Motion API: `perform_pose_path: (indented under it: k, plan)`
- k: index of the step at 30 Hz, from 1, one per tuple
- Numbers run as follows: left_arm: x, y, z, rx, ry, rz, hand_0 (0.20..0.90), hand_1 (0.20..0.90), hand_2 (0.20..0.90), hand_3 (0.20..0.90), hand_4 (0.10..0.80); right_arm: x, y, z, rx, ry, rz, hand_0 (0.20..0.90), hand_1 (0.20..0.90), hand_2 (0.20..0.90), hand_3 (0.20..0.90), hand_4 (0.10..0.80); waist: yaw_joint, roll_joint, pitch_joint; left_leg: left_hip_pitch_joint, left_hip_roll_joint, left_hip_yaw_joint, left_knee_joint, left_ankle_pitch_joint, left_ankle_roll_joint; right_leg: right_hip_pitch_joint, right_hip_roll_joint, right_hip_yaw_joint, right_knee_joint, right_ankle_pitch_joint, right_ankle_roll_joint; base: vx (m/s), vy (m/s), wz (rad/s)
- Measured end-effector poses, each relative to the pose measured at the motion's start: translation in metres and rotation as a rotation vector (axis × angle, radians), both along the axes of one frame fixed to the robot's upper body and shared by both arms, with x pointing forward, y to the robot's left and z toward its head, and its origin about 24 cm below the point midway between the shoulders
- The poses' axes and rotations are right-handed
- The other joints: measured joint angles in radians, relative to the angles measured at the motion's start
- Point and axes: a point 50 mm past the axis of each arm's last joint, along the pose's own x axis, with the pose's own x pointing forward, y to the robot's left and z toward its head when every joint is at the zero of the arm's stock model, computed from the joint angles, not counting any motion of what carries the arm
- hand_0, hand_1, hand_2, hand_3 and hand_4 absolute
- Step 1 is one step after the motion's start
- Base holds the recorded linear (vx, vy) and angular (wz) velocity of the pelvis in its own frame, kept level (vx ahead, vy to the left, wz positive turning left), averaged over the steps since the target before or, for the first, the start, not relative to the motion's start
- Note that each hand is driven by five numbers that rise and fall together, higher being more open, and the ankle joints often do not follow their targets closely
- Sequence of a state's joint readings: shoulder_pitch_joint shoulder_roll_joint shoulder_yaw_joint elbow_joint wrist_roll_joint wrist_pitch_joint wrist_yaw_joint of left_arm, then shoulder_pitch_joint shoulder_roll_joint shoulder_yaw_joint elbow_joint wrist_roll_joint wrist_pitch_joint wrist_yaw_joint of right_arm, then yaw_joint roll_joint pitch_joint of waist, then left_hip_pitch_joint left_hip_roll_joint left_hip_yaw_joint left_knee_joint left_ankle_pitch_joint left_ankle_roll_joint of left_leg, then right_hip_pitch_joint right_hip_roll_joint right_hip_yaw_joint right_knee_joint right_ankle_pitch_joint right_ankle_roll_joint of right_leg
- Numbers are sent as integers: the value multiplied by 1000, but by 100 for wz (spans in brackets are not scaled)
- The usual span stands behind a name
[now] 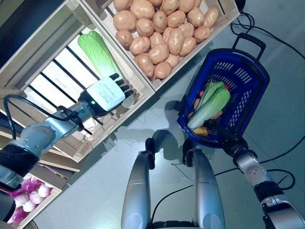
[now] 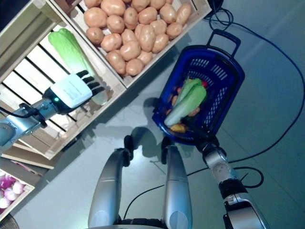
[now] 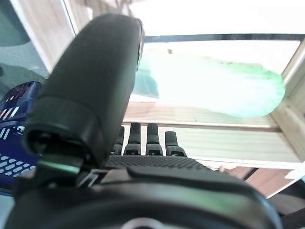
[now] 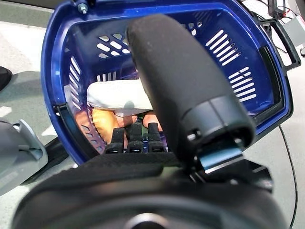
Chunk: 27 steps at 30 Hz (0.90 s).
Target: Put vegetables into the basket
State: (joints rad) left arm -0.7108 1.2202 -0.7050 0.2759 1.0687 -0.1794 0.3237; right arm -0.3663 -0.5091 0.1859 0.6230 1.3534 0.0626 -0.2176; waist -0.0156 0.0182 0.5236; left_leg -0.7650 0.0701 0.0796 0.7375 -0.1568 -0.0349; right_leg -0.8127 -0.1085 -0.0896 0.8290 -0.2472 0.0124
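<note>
The cabbage [image 1: 97, 52] lies in the slatted crate [image 1: 28, 71], beside the potatoes [image 1: 162, 28]. My left hand [image 1: 108, 93] hovers at its stalk end, fingers straight and holding nothing, lined up to grasp. My right hand [image 4: 143, 138] hovers open over the basket's contents.

You had three cabbages in view: one cabbage [image 1: 98, 52] lying in the slatted crate [image 1: 45, 83], two cabbages [image 1: 209, 105] in the single blue basket [image 1: 248, 90]. Three wooden crates showed in part; the second crate [image 1: 221, 21] held a heap of potatoes [image 1: 159, 31], about twenty showing. Purple onions [image 1: 26, 195] sat lower left, too clustered to count.
</note>
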Motion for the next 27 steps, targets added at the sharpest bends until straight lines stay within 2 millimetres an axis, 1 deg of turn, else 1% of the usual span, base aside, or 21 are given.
perform_pose_path:
  k: [4, 10, 16, 19, 27]
  plan:
    - [6, 4, 1, -15, -39, 16, 900, 900, 900, 900, 800, 3, 2, 3, -3, -7, 9, 900, 900, 900, 900, 800, -6, 0, 0, 1, 1, 2, 1, 0, 0, -1, 1, 4, 5, 0, 0, 3, 4, -1]
    - [11, 6, -3, -33, -48, 50, 900, 900, 900, 900, 800, 7, 6, 6, -13, 5, 14, 900, 900, 900, 900, 800, -14, 0, 0, -9, 2, 12, 3, 0, 0, -22, 5, 19, 10, 5, 5, 4, 18, -6]
    - [20, 2, -18, -81, -50, 88, 900, 900, 900, 900, 800, 8, 6, 7, -17, 14, 4, 900, 900, 900, 900, 800, -25, 0, 0, -12, 3, 14, 7, -1, 1, -26, 8, 23, 10, 7, 2, 4, 7, -1]
    - [21, 2, -27, -75, -27, 100, 900, 900, 900, 900, 800, 9, 6, 8, -17, 8, 7, 900, 900, 900, 900, 800, -24, 0, 0, -19, 7, 14, 15, -3, -1, -31, 15, 24, 10, 9, 2, -2, -2, -1]
    - [26, 3, -38, -91, 0, 170, 900, 900, 900, 900, 800, 12, 7, 12, -24, 7, -2, 900, 900, 900, 900, 800, -26, 0, 0, -43, 14, 13, 19, -3, -1, -52, 22, 25, 10, 12, 5, -2, 1, -1]
